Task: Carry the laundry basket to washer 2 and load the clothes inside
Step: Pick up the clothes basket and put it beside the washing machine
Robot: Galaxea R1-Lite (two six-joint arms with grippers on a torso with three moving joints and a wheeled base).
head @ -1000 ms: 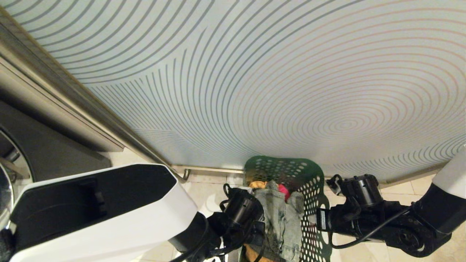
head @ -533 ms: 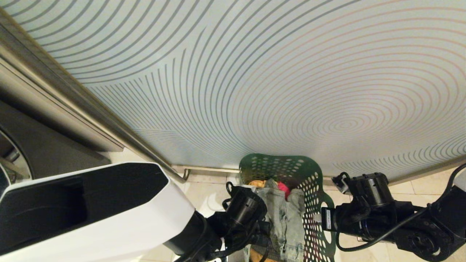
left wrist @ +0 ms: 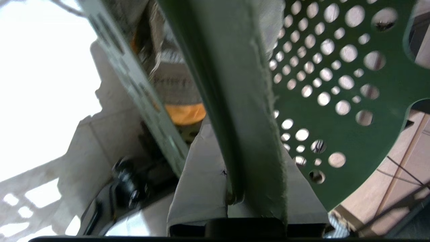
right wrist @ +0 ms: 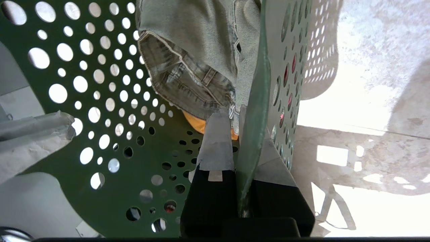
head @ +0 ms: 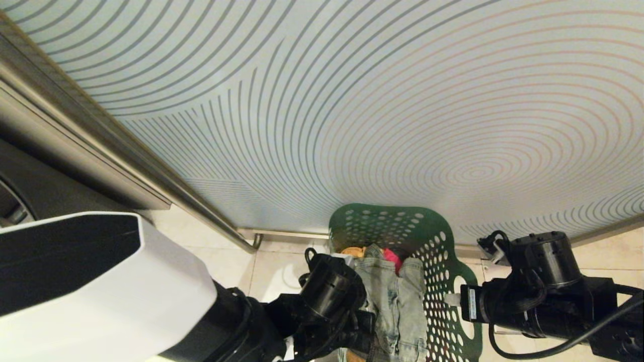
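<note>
Much of the dark green perforated plastic laundry basket (head: 432, 241) is cut off at the lower edge of the head view, and the left gripper sits out of sight there, behind its black wrist housing; of the right one a pale fingertip shows. Only a dark grey corner of a washer (head: 30, 186) shows at the far left, too little to tell which machine it is; no label or number can be read anywhere.

The left gripper (left wrist: 250, 188) is clamped on the basket's left wall, its pale padded fingers (left wrist: 201, 181) pressed against either face of the green plastic. The right gripper (right wrist: 243, 158) is likewise pinched tight on the basket's right wall, one grey pad (right wrist: 216, 144) inside and one outside.

The basket hangs between the two arms, in front of a frosted glass panel with curved grey stripes (head: 352, 100), above a pale tiled floor (head: 271, 266). Inside lie the clothes (head: 395, 296): a faded grey denim piece on top, a bit of yellow-orange cloth and a red-pink scrap behind it, mostly buried.
</note>
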